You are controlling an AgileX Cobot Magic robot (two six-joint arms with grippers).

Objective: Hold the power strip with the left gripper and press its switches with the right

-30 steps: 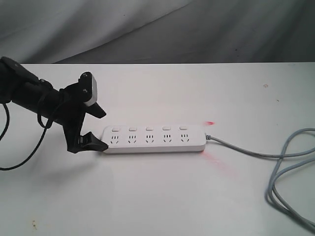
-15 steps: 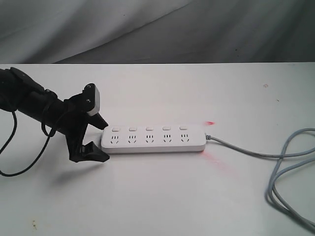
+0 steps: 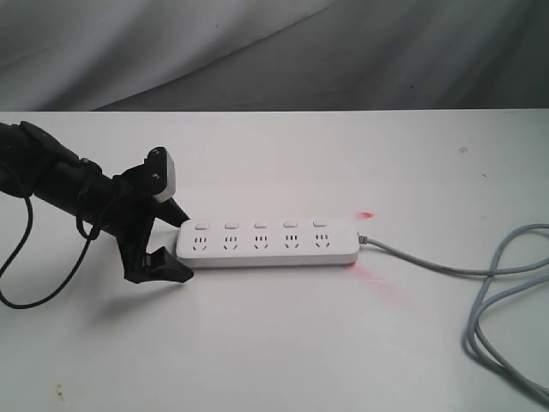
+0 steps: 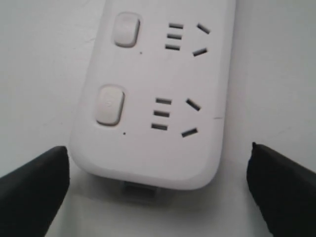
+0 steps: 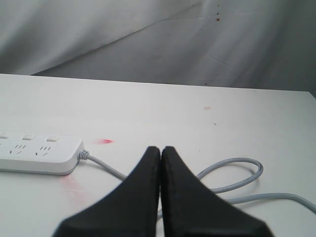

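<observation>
Exterior view: power strip [image 3: 268, 243] lies flat on the white table [image 3: 283, 343], long axis running across the view, its 5 switches [image 3: 259, 225] in a row along the far edge. The grey cord [image 3: 429, 262] leaves the right-hand end, and a red glow [image 3: 367, 215] shows on the table there.

Left gripper [image 3: 182, 249] sits low at the strip's free end, spread wide with 1 finger on the far side and 1 on the near side. Left wrist view: both fingers [image 4: 34, 187] flank the rounded end with bare table showing between each finger and the strip. Nothing is touching yet. The tips seem about level with the end, hardly overlapping the long sides.

Step in hand, as I judge it, is the hold.
- Ease forward so the fingers bracket the sides, not just the rounded corner.
- The strip sits slightly skewed to the gripper, so square up or close slowly to avoid twisting it.
- Stop short of the first switch and keep it uncovered.
- Stay low so the pads meet the side walls.

Right gripper [image 5: 160, 150] has its fingers pressed together, holds nothing, and does not show in the exterior view. Its wrist view shows the strip's cord end well apart from the tips. Closed tips should suit pressing.
</observation>
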